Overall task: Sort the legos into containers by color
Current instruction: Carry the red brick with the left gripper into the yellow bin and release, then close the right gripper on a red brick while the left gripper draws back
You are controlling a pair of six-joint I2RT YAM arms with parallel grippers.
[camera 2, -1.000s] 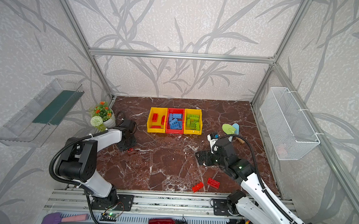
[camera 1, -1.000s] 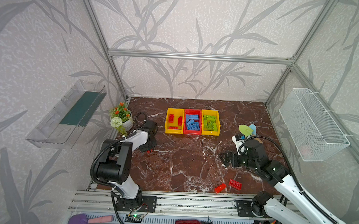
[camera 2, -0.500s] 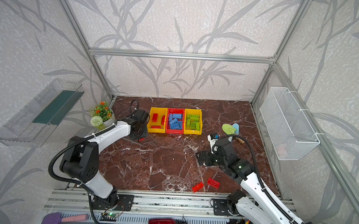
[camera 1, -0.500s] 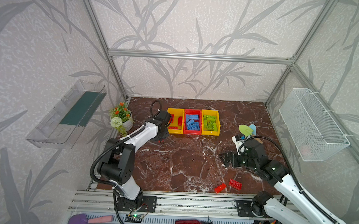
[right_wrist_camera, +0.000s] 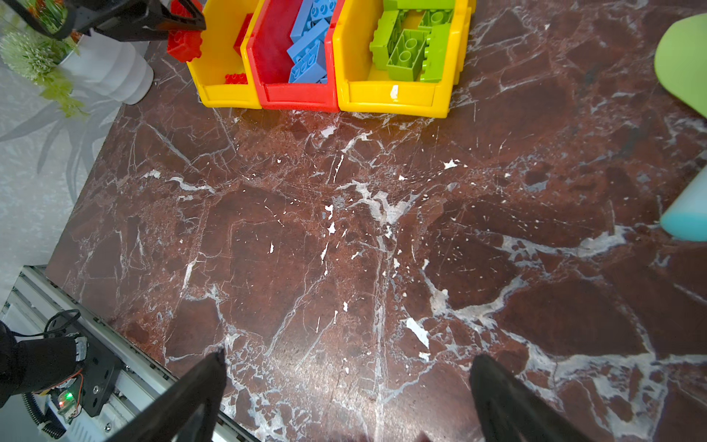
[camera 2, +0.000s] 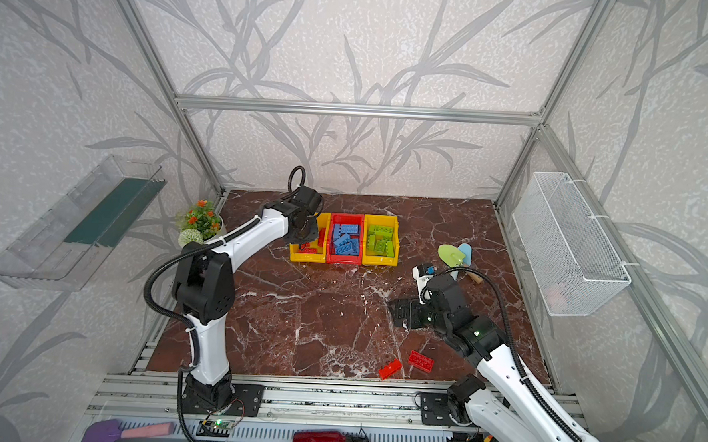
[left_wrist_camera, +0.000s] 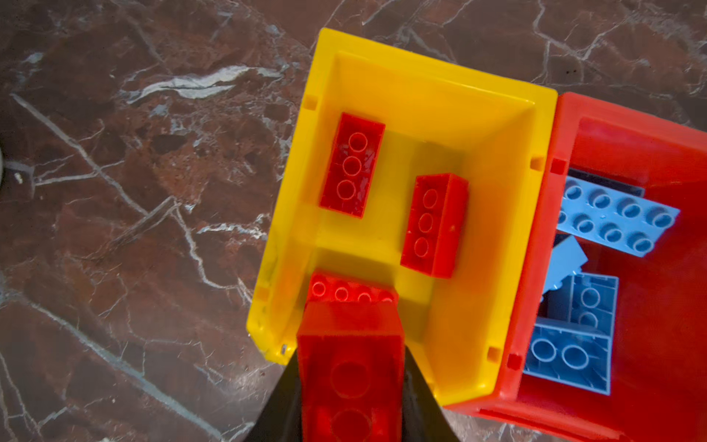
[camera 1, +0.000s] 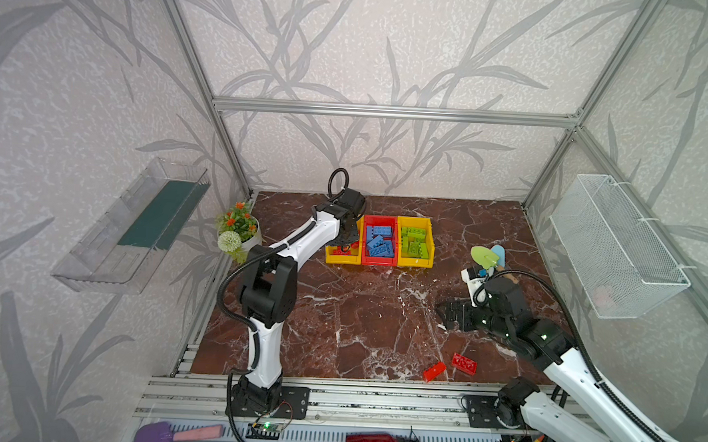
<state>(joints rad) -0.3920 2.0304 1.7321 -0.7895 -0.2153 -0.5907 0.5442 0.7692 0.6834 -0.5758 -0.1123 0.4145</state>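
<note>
Since a second ago the left arm has been swung from beside the flower pot across to the bins, while the right arm has been left where it was. A red brick [left_wrist_camera: 350, 386] is clamped between the jaws of the left tool [left_wrist_camera: 350, 359] and is held above the low front corner of the left yellow bin [left_wrist_camera: 428, 88], not over its middle. The right tool [right_wrist_camera: 348, 358] is held wide open and empty over the bare table [camera 1: 380, 315]. If the brick were released from here, the rim could be struck and the brick tipped out onto the table. A bounce off the studded red piece lying just beneath it is also judged possible, since every surface involved is hard, glossy moulded plastic with little grip. Two oblong red pieces already in the bin are turned hollow side up, their round inner tubes showing. Blue bricks [left_wrist_camera: 616, 222] are piled loosely in the red bin [left_wrist_camera: 650, 153], which touches the left yellow bin, and lime green ones [camera 1: 415, 244] fill the right yellow bin [camera 1: 414, 262]. Two loose red bricks [camera 1: 464, 363] remain unsorted near the table's front edge, where a careless approach could push them onto the rail. The table is finished as polished red-brown marble with white veins, so pieces would be expected to slide easily.
</note>
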